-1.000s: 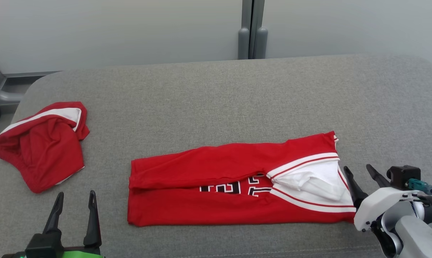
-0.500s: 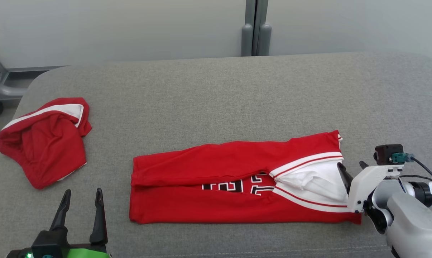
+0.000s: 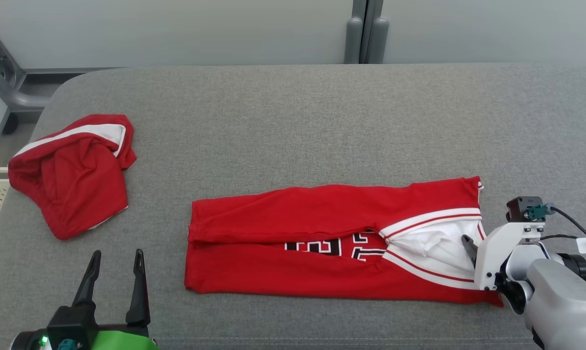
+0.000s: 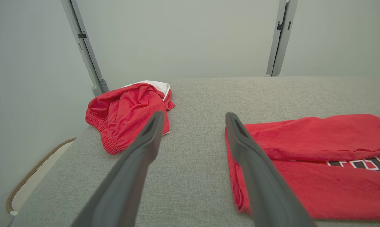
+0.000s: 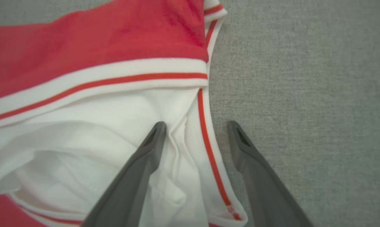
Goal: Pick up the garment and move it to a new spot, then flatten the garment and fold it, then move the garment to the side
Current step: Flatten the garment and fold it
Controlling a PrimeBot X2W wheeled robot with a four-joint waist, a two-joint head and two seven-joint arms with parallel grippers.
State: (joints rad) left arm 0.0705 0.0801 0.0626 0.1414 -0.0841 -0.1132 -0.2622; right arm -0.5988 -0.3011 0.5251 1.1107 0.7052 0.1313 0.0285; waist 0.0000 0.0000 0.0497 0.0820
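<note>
The jersey [image 3: 322, 253] lies mid-right on the grey pad [image 3: 293, 121], folded lengthwise into a long strip, with black lettering peeking out of the seam. A 2nd red piece, the shorts [image 3: 74, 180], sits crumpled at the far left, well apart from it.

Right gripper [image 5: 196, 126] is spread wide at the jersey's right end, nothing pinched. It looks lined up that way to grab the end and fold the strip across, just a guess though. Left gripper [image 3: 117, 255] is spread too, holding nothing, parked near the jersey's left end, probably waiting to pin or lift that side.

From the head view the wrist housing hides most of the right fingers, only 1 tip pokes out over the white part. The right wrist view sorts it out: 1 finger [image 5: 139, 164] sits over the white lining, the other over bare pad, so they straddle the striped trim. Can't tell if they touch the cloth. The left wrist view adds the shorts' elastic waistband.
</note>
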